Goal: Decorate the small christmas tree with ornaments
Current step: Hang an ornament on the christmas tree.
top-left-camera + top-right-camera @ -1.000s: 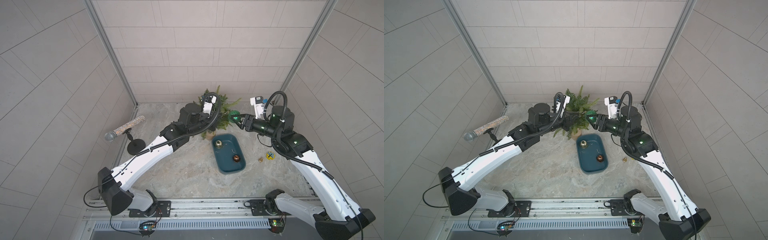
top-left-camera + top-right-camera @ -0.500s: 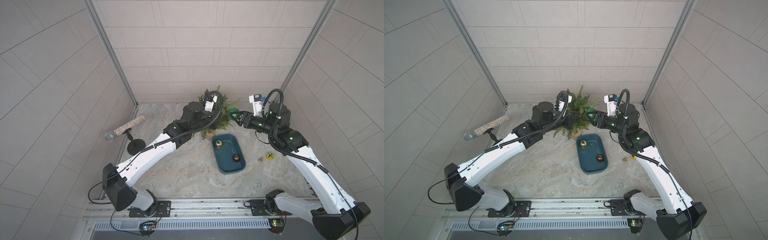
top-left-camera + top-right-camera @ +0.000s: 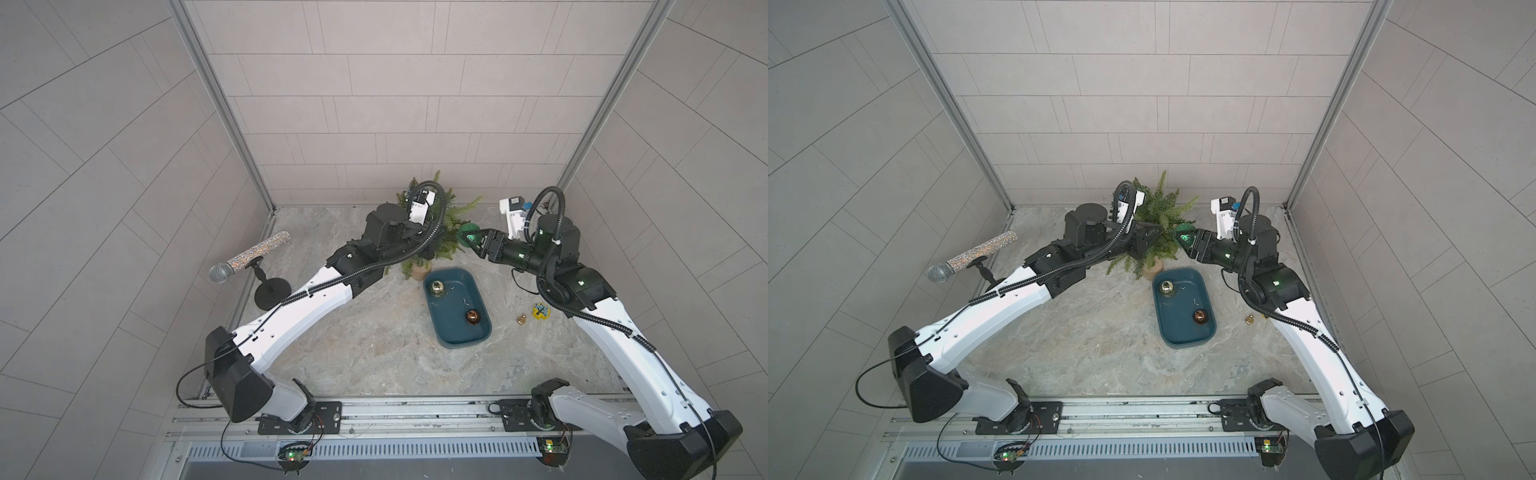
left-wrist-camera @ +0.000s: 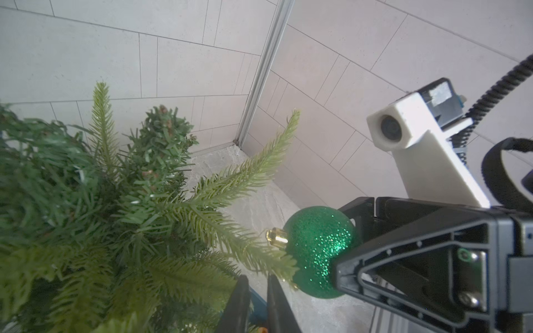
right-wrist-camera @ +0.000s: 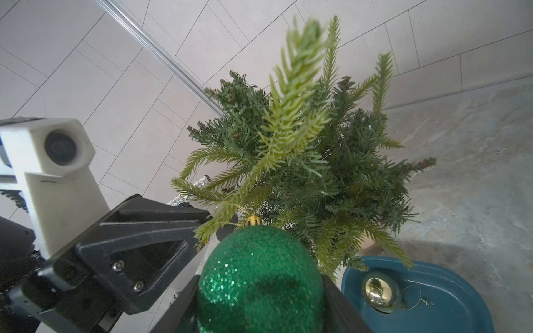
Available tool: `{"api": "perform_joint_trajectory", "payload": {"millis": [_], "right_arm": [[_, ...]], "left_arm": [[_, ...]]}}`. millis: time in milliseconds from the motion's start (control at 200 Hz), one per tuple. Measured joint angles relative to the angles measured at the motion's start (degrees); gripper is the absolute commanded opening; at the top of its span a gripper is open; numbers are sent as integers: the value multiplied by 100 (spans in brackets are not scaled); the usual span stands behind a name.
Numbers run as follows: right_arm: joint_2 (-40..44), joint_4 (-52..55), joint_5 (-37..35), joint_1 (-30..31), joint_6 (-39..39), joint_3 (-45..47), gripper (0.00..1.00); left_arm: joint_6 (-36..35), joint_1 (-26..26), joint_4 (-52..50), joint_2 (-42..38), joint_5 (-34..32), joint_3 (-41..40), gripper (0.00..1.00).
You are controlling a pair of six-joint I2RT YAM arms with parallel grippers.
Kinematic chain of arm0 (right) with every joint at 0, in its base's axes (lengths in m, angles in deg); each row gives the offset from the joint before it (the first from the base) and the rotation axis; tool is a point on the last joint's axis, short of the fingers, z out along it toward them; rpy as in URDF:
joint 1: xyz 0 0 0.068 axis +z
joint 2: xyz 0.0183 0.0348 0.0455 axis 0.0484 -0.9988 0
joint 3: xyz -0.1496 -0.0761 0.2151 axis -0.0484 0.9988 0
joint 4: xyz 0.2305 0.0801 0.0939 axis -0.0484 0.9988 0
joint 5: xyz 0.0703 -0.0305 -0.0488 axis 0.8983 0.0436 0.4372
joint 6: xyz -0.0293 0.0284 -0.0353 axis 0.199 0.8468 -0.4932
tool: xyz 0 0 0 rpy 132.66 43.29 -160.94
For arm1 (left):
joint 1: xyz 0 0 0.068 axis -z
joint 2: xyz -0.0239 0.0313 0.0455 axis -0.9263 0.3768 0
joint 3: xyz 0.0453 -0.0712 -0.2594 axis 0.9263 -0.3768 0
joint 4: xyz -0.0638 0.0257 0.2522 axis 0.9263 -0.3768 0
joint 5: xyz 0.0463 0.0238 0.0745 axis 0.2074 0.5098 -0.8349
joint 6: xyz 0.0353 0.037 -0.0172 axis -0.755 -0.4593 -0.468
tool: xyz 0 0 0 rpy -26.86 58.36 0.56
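The small christmas tree [image 3: 451, 226] [image 3: 1160, 216] stands at the back on a tan base. My right gripper [image 5: 261, 284] [image 3: 473, 242] is shut on the glittery green ornament [image 5: 259, 276] [image 4: 320, 248], held at the tree's right side. Its gold cap [image 5: 253, 220] touches a pale branch [image 5: 277, 150], and a thin gold thread runs from the cap onto that branch. My left gripper [image 4: 256, 278] [image 3: 1152, 239] is in the foliage beside it, its jaws slightly apart with nothing between them. A pale gold ornament [image 3: 437, 286] and a copper ornament [image 3: 473, 317] lie in the teal tray [image 3: 457, 338].
A glittery microphone [image 3: 249, 257] on a black stand sits at the left wall. A tiny brass bell [image 3: 522, 319] and a flat yellow piece [image 3: 540, 310] lie right of the tray, under my right arm. Tiled walls close in behind the tree.
The left gripper's jaws have parted a little. Both arms have shifted only slightly at the tree, and the right gripper still holds the green ornament.
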State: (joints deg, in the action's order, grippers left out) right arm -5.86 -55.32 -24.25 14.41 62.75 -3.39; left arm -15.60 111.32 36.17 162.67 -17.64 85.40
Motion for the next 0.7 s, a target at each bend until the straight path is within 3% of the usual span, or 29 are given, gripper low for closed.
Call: {"api": "perform_joint_trajectory", "payload": {"millis": [315,440,700], "right_arm": [[26,-321,52,-24,219,184,56],[28,-505,107,-26,323,260,56],[31,-632,177,-28,422,372,56]], "left_arm": [[118,0,66,-81,-22,-74,63],[114,0,50,-81,-50,-72,68],[61,0,-94,-37,-415,7,65]]}}
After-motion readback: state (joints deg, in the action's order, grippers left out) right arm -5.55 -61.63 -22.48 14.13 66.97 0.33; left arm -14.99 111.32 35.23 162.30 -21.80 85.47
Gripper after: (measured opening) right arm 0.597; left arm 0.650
